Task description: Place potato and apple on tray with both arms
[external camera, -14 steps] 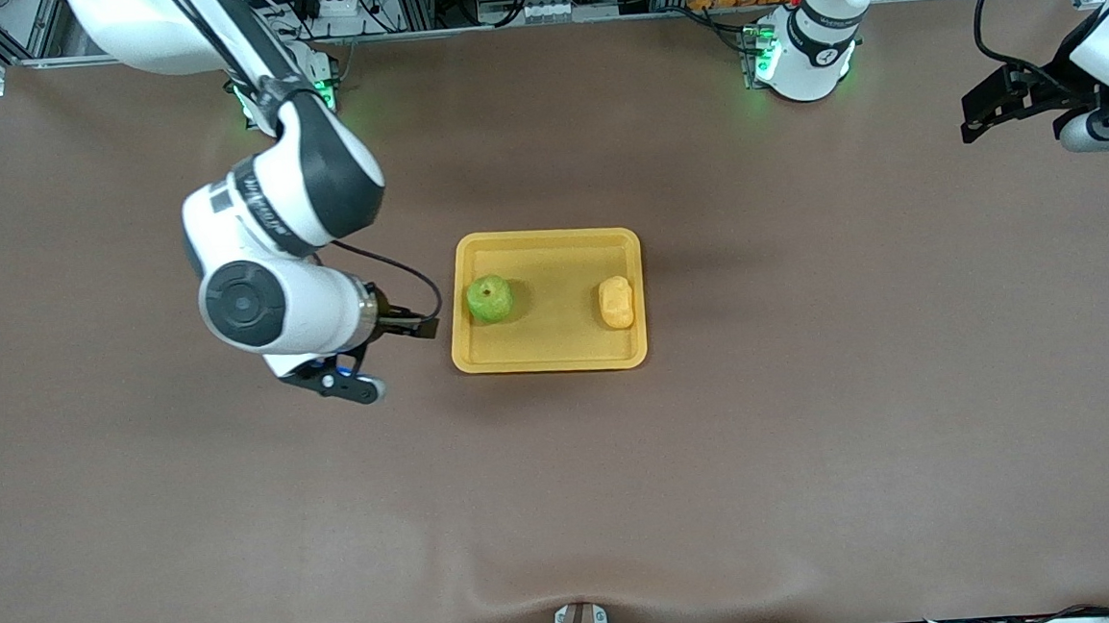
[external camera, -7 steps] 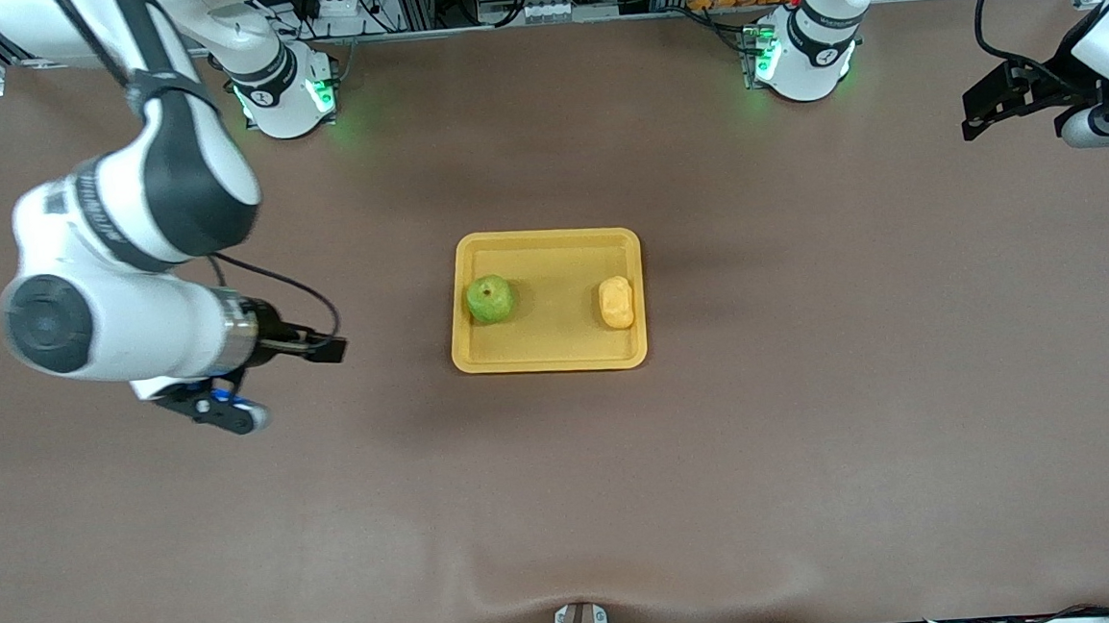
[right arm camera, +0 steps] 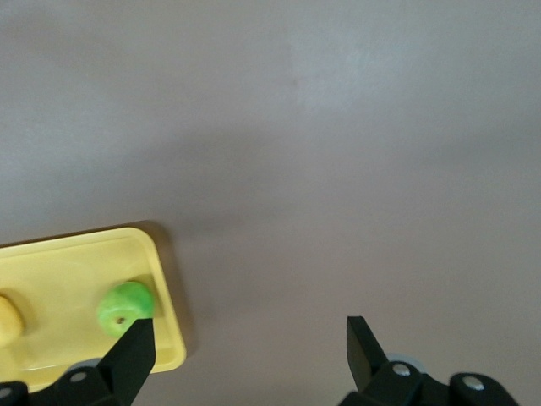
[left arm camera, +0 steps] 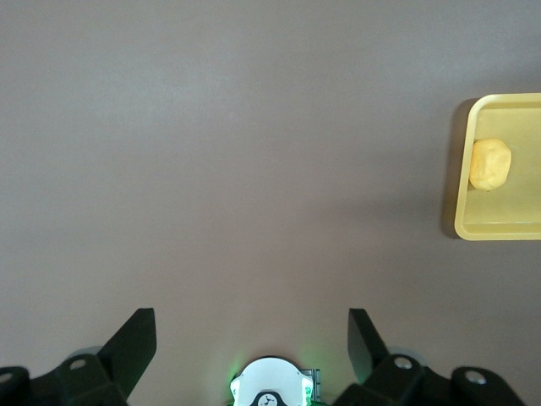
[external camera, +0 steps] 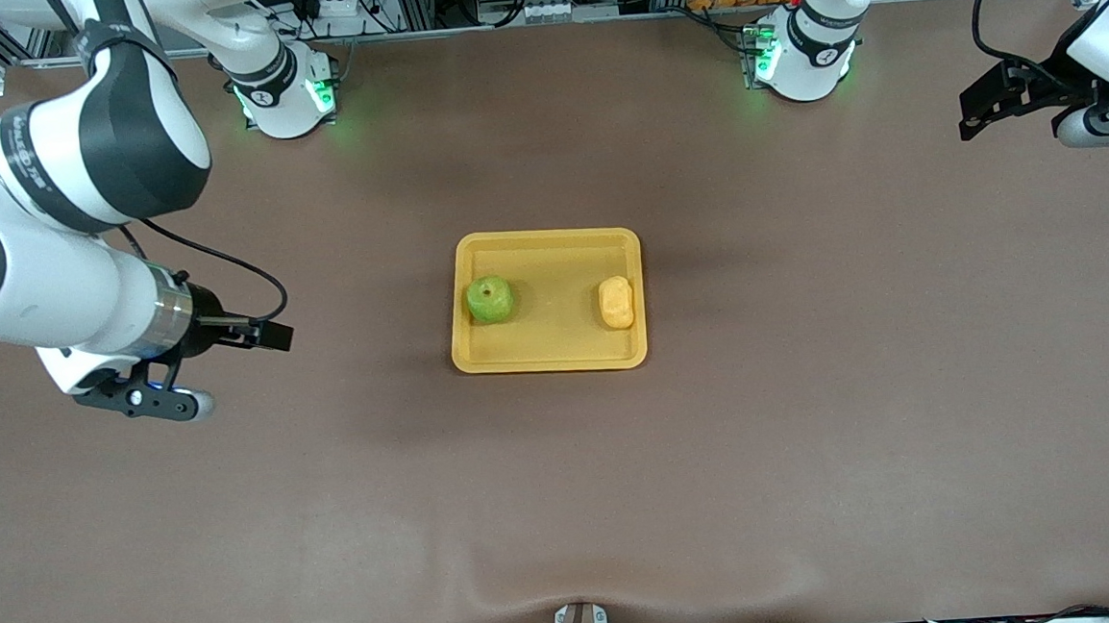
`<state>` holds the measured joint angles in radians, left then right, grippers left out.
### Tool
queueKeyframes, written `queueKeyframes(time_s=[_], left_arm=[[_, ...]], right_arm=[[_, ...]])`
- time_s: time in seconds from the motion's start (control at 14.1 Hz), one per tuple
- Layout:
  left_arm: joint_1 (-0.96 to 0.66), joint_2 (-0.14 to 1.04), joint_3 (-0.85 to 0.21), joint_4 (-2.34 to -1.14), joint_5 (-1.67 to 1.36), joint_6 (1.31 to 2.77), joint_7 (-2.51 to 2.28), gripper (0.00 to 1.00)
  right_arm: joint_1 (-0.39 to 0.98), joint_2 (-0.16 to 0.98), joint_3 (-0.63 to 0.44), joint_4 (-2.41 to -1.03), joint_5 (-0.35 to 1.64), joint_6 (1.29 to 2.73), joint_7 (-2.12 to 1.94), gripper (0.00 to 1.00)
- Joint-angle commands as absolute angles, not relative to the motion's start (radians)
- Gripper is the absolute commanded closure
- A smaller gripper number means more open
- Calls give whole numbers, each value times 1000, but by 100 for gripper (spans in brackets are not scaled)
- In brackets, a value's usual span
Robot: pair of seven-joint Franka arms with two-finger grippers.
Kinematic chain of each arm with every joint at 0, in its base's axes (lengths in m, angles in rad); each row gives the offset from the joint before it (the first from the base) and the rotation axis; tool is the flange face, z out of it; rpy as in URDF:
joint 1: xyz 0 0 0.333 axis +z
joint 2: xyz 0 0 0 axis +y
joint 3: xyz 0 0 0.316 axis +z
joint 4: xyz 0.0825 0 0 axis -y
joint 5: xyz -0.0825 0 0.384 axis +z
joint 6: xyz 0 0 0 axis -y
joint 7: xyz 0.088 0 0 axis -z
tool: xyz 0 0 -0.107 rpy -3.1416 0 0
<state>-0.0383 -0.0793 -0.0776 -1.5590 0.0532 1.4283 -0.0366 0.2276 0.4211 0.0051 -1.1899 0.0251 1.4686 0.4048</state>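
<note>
A shallow yellow-orange tray (external camera: 550,360) sits near the middle of a brown table (external camera: 812,431). Two foods rest inside it, well apart from each other. The round green apple (external camera: 490,299) lies at the end of the tray toward the right arm's end of the table, close to the rim. The pale yellow, lumpy potato (external camera: 617,303) lies at the end toward the left arm's end of the table, also close to the rim. Both sit flat on the tray floor, and nothing touches either one.

The right gripper (external camera: 267,336) hangs in the air over bare table, well away from the tray, toward the right arm's end. Its fingers (right arm camera: 135,348) are spread wide and hold nothing.

The left gripper (external camera: 980,112) hangs over bare table at the left arm's end, far from the tray. Its fingers (left arm camera: 135,342) are also spread wide and empty.
</note>
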Motion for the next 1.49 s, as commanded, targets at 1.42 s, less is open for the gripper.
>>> queueKeyframes(time_s=[1.42], left_arm=[[-37, -110, -81, -1583, 35, 1433, -20, 0]], right_arm=[[-54, 19, 15, -1475, 14, 1476, 60, 0]])
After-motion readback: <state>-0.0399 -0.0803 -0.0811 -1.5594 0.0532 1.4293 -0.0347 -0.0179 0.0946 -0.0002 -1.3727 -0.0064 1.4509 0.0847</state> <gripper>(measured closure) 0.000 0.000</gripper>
